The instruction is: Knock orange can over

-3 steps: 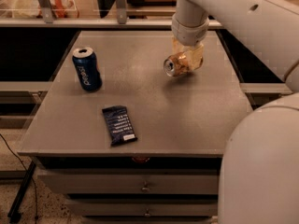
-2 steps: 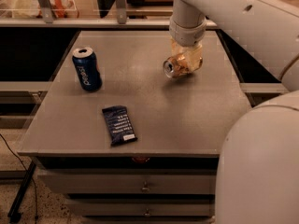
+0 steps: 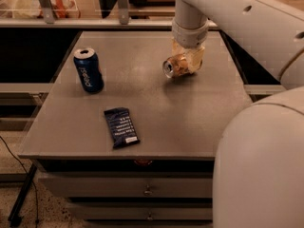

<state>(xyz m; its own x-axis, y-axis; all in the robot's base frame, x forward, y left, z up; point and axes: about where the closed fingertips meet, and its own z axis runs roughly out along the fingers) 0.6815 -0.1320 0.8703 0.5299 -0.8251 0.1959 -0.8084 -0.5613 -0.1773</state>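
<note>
Shiny metal orange can (image 3: pixel 175 66) @ plastic claw (image 3: pixel 189 61).

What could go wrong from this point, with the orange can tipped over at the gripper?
1. The orange can lies on its side with its silver top facing left, so it may roll across the table and possibly off an edge.
2. The gripper sits right against the can, so pulling away might drag or flick it, perhaps toward the upright blue can.

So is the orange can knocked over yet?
Pretty much! The orange can is tipped on its side on the table, with its silver top pointing left. The pincer is right against it, over its far end. What seems left is pulling the pincer away. The blue can stands upright.
</note>
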